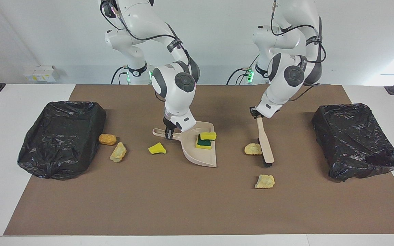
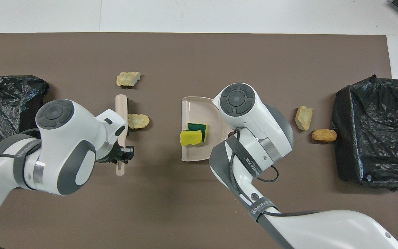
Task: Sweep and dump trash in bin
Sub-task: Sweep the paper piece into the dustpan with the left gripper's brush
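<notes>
Left gripper (image 1: 255,114) clamps brush (image 1: 264,145) handle, bristles touching tan foam chunk (image 1: 252,149); right gripper (image 1: 168,134) clamps dustpan (image 1: 197,154) handle, sponges (image 1: 205,140) inside.

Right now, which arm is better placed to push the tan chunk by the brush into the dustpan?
Left. Its gripper holds the brush, bristles against the tan chunk. The right gripper is busy holding the dustpan by its handle.
</notes>
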### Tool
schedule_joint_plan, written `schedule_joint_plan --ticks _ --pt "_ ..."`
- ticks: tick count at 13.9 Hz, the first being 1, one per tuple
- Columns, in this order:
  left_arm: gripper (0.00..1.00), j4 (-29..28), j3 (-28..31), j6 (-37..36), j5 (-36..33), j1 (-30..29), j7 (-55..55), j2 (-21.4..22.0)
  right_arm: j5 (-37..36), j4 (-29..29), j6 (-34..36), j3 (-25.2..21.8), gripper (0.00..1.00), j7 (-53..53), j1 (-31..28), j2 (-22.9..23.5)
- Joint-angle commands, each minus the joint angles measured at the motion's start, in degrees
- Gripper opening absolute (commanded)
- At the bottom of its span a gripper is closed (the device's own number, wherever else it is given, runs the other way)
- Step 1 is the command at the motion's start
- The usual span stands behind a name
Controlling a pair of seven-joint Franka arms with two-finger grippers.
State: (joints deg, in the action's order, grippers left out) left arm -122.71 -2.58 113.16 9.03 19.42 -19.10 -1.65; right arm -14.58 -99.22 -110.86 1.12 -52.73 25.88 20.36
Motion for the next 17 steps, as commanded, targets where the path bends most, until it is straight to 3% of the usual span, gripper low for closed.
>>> schedule_joint_plan --ticks 1,7,9,13,17 --pt "0.00 -0.8 1.0 3.3 1.5 5.0 -1.0 0.6 0.0 -1.4 -1.8 0.5 0.00 1.8 -0.5 -0.5" --pt "0.00 -0.8 0.8 9.3 7.4 14.8 -11.5 -0.4 0.0 -1.9 -2.4 0.5 0.00 1.8 -0.6 -0.6" --pt "0.00 -0.8 0.9 10.8 13.3 16.9 -12.3 -0.4 0.0 -2.6 -3.3 0.5 0.00 1.9 -0.7 -0.8" --pt "0.00 0.0 0.7 11.9 16.7 17.8 -14.1 -0.5 0.0 -2.7 -3.4 0.5 0.00 2.1 -0.7 -0.8" --pt "0.00 0.6 1.1 8.8 14.9 16.7 -13.4 -0.5 0.0 -2.7 -3.5 0.5 0.00 2.1 -0.7 -0.8"
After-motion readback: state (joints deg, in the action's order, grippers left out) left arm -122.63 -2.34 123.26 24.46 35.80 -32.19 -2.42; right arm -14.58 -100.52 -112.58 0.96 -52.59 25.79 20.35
